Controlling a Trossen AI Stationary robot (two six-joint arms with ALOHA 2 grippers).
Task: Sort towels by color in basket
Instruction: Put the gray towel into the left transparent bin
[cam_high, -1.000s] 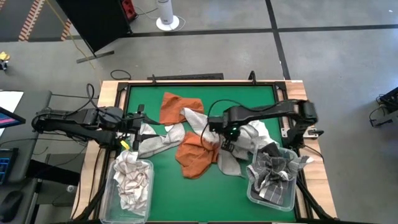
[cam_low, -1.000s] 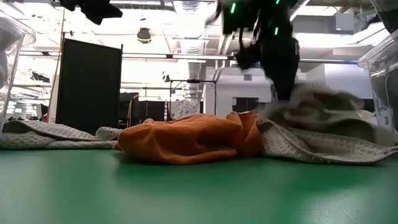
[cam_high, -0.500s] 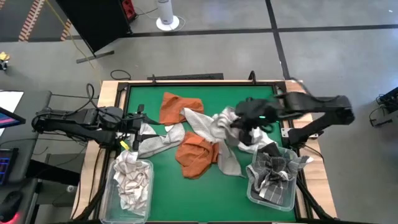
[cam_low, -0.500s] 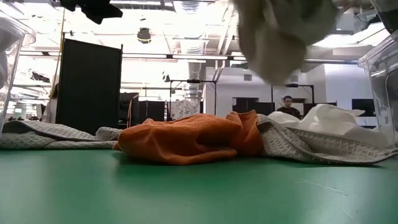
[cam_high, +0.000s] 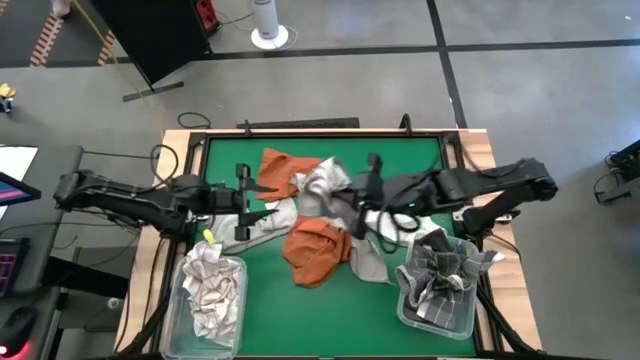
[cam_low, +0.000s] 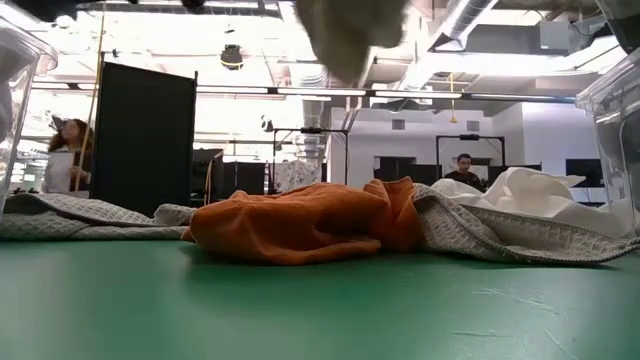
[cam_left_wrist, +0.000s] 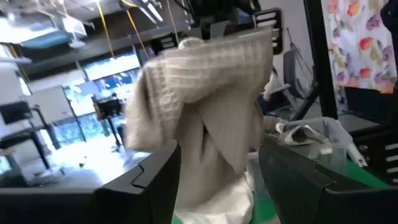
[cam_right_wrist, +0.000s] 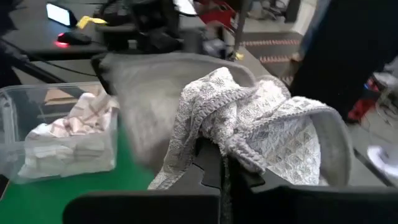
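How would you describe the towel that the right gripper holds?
Above the middle of the green table, the right gripper holds a pale grey waffle-weave towel in the air. Unlike the rust orange towel below, it touches nothing on the table.

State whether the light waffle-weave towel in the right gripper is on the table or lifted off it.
Lifted: the right gripper, shut on the light towel, holds it hanging above the orange towel on the table.

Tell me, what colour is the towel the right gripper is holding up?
Pale grey towel, shown best in the right wrist view.
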